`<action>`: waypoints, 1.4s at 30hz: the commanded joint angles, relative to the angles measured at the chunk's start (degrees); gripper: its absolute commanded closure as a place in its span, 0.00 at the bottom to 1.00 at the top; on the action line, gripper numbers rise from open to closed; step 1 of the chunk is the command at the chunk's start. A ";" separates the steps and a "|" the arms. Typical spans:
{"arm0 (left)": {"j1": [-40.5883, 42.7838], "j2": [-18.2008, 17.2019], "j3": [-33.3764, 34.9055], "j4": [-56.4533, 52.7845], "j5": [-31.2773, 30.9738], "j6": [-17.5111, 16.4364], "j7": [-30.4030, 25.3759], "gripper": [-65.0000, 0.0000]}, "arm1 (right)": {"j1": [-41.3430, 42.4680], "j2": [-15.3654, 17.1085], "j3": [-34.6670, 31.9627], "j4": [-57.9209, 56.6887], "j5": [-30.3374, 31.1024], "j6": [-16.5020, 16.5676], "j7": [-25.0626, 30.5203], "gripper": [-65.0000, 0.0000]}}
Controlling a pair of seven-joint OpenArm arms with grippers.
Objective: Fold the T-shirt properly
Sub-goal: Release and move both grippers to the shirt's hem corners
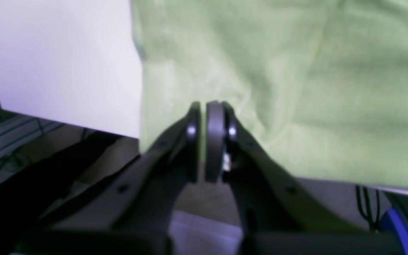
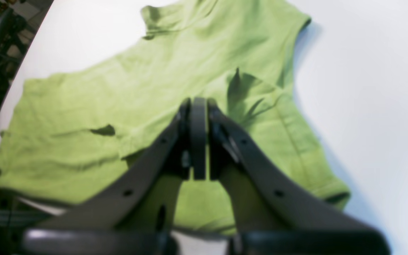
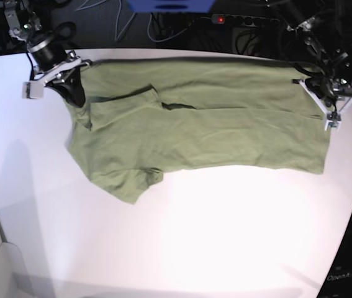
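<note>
Near edge of the table [image 3: 182, 248] is bare. The T-shirt [image 3: 200, 133] lies across the far half, long axis left to right. At the far corners, the right gripper [image 3: 73, 93] and left gripper [image 3: 324, 102] sit at opposite ends, jaws together, apparently pinching cloth.

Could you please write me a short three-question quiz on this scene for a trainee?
1. True or false: the T-shirt lies spread across the table.
2. Which best describes the right pincer? A) wide open B) shut C) out of view
3. Fill in: in the base view, the left pincer sits at the shirt's ____ edge.

Key: 1 true; 2 B; 3 right.
</note>
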 commanded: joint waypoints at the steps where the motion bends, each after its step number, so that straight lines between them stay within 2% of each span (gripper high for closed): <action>1: -0.73 -0.58 0.02 2.46 -0.12 -0.12 -0.41 0.95 | -0.06 0.68 0.29 1.10 0.27 0.32 0.93 1.00; 3: -0.73 -0.58 0.02 4.57 -0.12 -0.12 -0.41 0.95 | 1.17 0.76 0.21 1.19 0.27 0.32 0.49 0.99; 5: -1.00 -0.58 -0.60 6.33 -0.12 -0.12 -0.41 0.95 | 2.84 2.35 0.29 1.19 0.36 0.32 -2.15 0.99; 7: -2.75 -1.46 -2.79 8.26 -0.48 -0.12 -0.50 0.95 | 6.18 4.19 0.29 2.15 0.53 0.32 -7.07 0.99; 10: -6.89 -3.31 -5.08 8.88 -0.04 -0.12 -0.41 0.95 | 12.60 4.90 0.56 2.95 0.62 0.32 -15.07 0.95; 13: -11.11 -6.74 -5.34 7.91 -0.04 -0.12 -0.67 0.94 | 22.45 5.34 1.26 2.33 0.36 0.32 -27.03 0.77; 15: -13.74 -9.29 -5.34 5.36 0.76 -0.12 -1.11 0.88 | 30.01 5.25 0.91 0.48 0.36 0.49 -35.21 0.61; 17: -16.91 -10.52 -5.34 1.49 2.34 -0.12 -2.08 0.77 | 36.42 4.37 0.82 -2.94 0.27 0.76 -41.01 0.47; 19: -20.07 -10.96 -5.25 -3.43 4.18 -0.12 -4.45 0.61 | 42.05 3.23 0.73 -8.13 0.27 2.86 -43.82 0.38; 22: -23.33 -10.69 -5.25 -11.25 8.14 -0.12 -9.20 0.37 | 48.64 2.52 -0.14 -16.75 0.27 7.88 -45.05 0.35; 24: -24.47 -10.43 -5.25 -14.68 9.19 -0.12 -12.10 0.30 | 52.42 2.17 -1.02 -22.11 0.18 10.07 -45.23 0.34; 27: -25.00 -10.34 -5.08 -19.61 9.02 -0.12 -16.93 0.31 | 57.87 2.08 -4.36 -31.43 0.18 11.92 -44.79 0.34; 31: -26.49 -10.25 -2.35 -26.64 9.02 -0.12 -23.18 0.31 | 63.68 1.82 -12.10 -38.46 -2.63 12.36 -41.97 0.34; 34: -27.55 -10.16 -1.39 -30.59 9.02 -0.12 -27.92 0.31 | 65.70 -0.12 -17.02 -41.98 -4.92 12.36 -39.69 0.34; 39: -30.62 -9.72 -1.47 -36.84 9.46 -0.12 -30.21 0.31 | 69.04 -4.60 -19.75 -49.01 -13.01 12.89 -36.88 0.34; 42: -31.06 -9.64 -1.47 -37.80 9.46 -0.12 -30.21 0.31 | 70.18 -7.06 -19.66 -53.76 -18.90 18.25 -35.29 0.34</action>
